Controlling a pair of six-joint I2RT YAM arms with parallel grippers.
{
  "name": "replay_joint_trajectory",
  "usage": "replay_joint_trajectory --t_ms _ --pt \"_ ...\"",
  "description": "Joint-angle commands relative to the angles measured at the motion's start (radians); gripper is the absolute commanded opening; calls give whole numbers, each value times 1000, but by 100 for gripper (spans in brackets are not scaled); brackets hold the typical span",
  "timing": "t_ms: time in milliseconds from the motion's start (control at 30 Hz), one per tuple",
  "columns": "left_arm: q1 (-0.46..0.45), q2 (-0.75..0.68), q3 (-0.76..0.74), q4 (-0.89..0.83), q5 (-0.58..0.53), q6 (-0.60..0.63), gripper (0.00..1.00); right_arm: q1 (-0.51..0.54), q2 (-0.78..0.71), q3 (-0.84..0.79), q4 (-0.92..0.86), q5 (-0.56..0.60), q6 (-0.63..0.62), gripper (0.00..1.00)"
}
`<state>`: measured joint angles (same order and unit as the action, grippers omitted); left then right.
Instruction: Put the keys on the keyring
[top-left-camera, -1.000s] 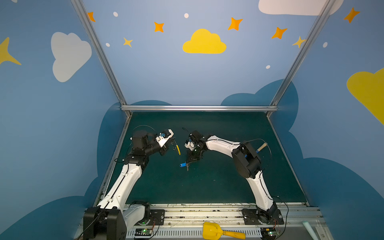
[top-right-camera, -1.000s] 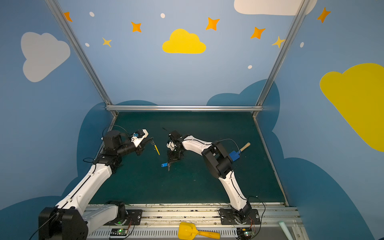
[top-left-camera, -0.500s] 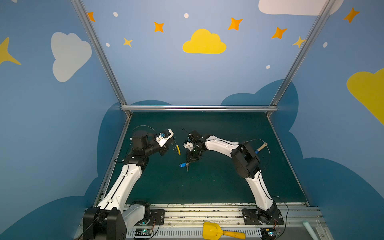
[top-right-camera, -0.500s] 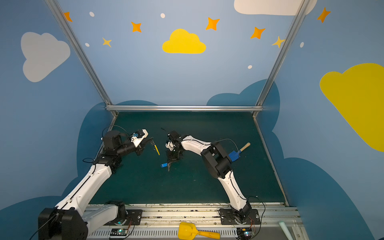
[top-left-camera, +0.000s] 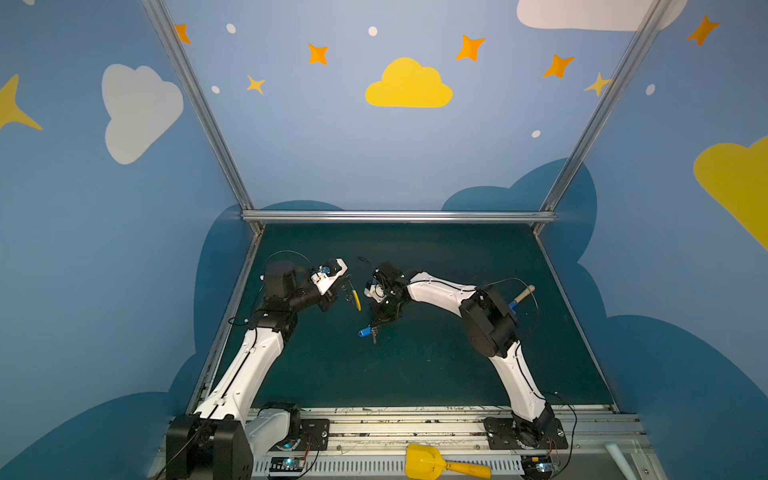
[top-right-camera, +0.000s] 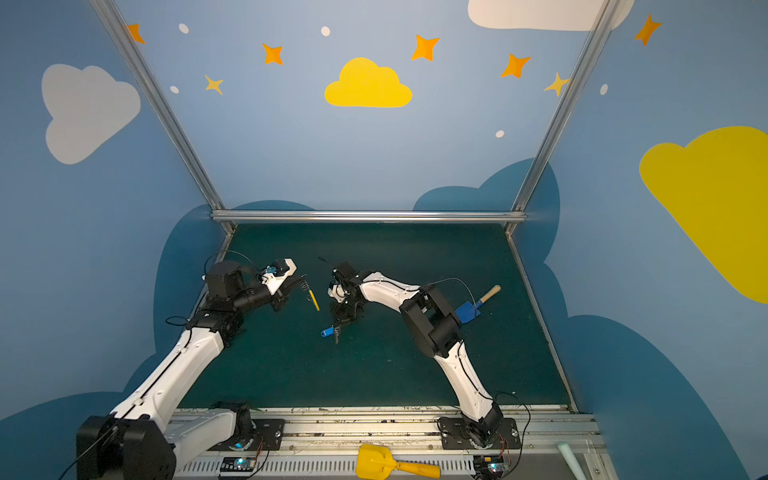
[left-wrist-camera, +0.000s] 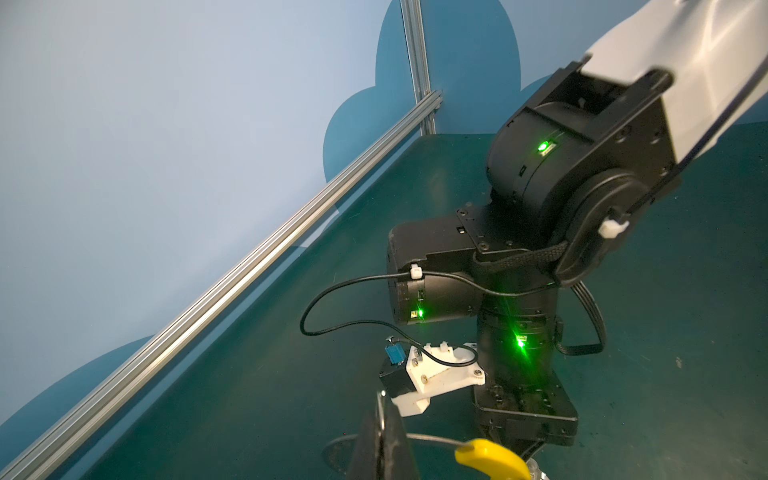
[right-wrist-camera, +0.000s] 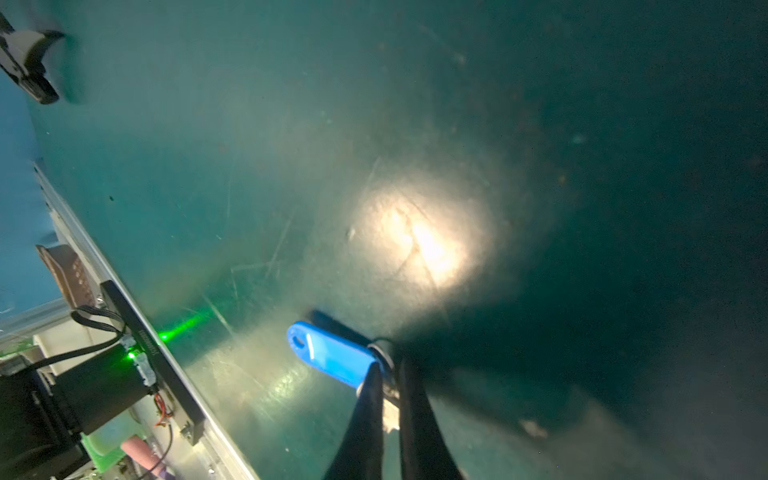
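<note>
Lying near the table's right edge in both top views, a blue toy shovel is partly hidden behind the right arm. Left wrist: the left tool is pressed together on the grey keyring beside its yellow sleeve. Right wrist: the right tool pinches the keys mid-table, blue tag jutting out.

One set of keys, one keyring, one yellow scoop, one blue toy shovel, and two robot arms: left arm, right arm.
</note>
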<state>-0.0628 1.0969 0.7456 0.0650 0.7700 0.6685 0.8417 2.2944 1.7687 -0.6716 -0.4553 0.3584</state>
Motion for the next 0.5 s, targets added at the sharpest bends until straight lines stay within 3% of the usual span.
replay_joint_trajectory --t_ms 0,100,467 --pt "2 -12 -8 16 11 -5 4 8 10 -9 -15 8 -18 7" --pt "2 -13 -5 18 11 -7 4 8 -3 -15 0 -11 -23 0" --pt "3 -9 9 29 17 -16 4 -18 -149 -109 114 -79 -48 0"
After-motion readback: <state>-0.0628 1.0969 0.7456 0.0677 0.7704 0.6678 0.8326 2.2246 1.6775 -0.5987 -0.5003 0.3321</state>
